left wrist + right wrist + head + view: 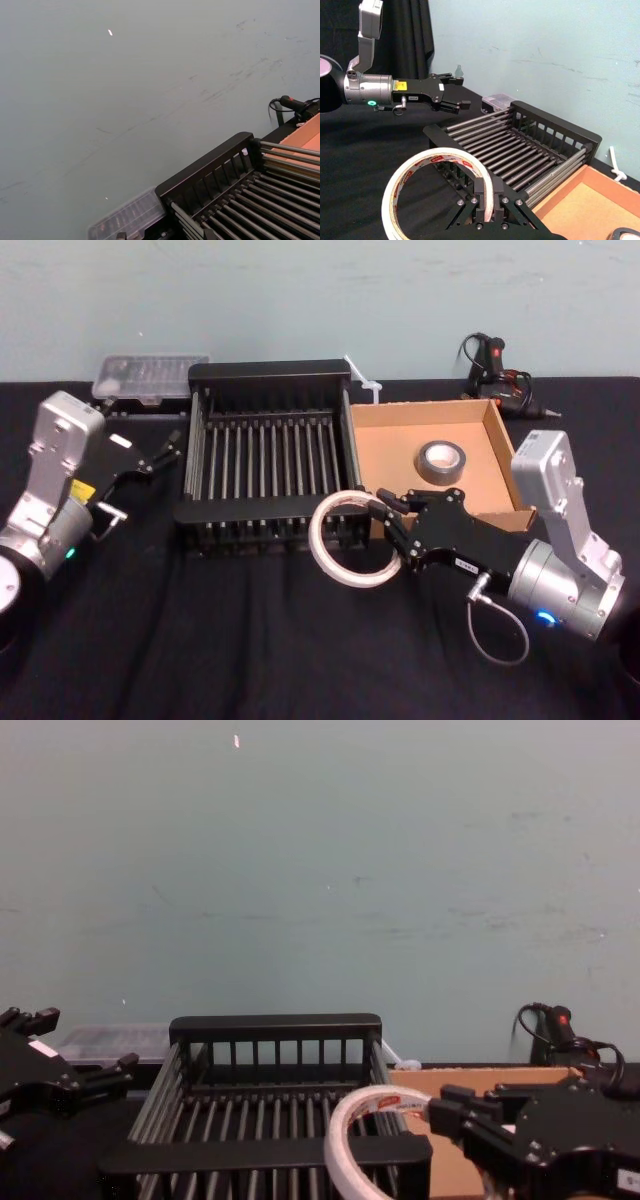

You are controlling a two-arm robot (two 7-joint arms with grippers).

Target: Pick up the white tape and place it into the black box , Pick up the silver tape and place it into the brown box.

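Note:
The white tape (pixel 330 558) is a wide thin ring held upright above the table, just in front of the black box's near right corner. My right gripper (pixel 386 524) is shut on its wall; the clamp on the ring (pixel 434 172) shows in the right wrist view, and the ring (pixel 347 1140) shows again in the chest view. The black box (pixel 265 390) is a slatted crate with nothing in it. The silver tape (pixel 444 458) lies flat inside the brown box (pixel 400 455), to the crate's right. My left gripper (pixel 163 451) hangs open left of the crate, holding nothing.
A clear plastic case (pixel 150 378) lies behind the crate's left corner. A black glue gun with a cord (pixel 495 370) sits behind the brown box. Black cloth covers the table, with open room in front of both boxes. A pale green wall stands close behind.

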